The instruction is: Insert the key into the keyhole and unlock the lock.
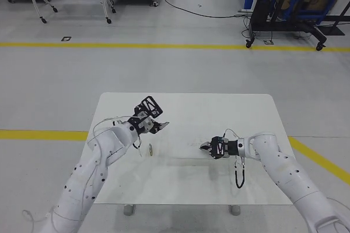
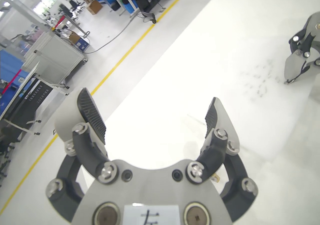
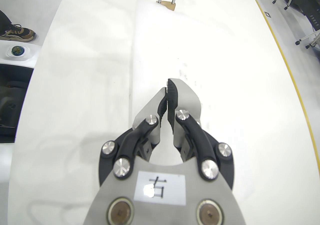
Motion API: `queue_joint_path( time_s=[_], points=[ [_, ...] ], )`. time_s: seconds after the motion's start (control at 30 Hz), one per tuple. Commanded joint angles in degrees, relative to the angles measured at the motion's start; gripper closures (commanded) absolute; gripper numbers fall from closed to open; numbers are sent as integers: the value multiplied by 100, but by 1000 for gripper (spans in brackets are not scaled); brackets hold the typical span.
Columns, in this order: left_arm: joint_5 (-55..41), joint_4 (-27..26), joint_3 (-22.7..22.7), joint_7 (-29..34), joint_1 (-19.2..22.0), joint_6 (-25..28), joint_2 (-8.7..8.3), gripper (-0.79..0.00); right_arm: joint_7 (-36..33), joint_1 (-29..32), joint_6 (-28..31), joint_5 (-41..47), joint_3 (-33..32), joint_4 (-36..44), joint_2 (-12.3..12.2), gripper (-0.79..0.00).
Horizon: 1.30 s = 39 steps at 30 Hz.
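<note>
A small padlock (image 1: 149,151) with a brass body and a silver shackle (image 3: 167,1) lies on the white table (image 1: 251,110), left of centre. My left gripper (image 1: 160,124) hovers open just behind the padlock, its ribbed pads (image 2: 91,110) wide apart and empty. To the right of the padlock, my right gripper (image 1: 202,147) points toward it from a short distance away. That gripper (image 3: 167,85) is shut on the key, of which just a tiny tip (image 2: 287,82) pokes out between the pads.
A black cable loop (image 1: 239,175) hangs from my right forearm over the table's front part. Faint dark scuff marks (image 2: 260,83) dot the tabletop between the grippers. The table edge (image 1: 181,203) runs close in front.
</note>
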State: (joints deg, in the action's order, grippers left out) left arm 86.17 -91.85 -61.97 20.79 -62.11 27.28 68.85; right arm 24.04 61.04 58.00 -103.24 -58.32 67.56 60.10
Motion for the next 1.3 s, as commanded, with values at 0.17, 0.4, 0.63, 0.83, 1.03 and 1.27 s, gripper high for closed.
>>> queue_joint_path(
  time_s=[0.17,0.4,0.63,0.83,1.03,1.27],
  points=[
    [169,1017,1194,-217,719,-492,336,-785,0,0,0,0,0,0,0,0],
    [95,1503,1454,-354,932,-784,497,-785,-152,71,-99,20,30,26,4,0],
    [132,1604,1560,-353,875,-771,555,-785,-525,78,-137,154,78,-26,7,0],
    [260,1757,1836,-306,868,-557,637,-785,-636,41,-167,216,128,-12,8,0],
    [368,1922,2060,-253,935,-403,727,-785,-670,48,-214,275,135,-23,-7,0],
    [520,2187,2277,-340,890,-438,822,-785,-632,30,-242,315,179,-103,-17,0]
  ],
)
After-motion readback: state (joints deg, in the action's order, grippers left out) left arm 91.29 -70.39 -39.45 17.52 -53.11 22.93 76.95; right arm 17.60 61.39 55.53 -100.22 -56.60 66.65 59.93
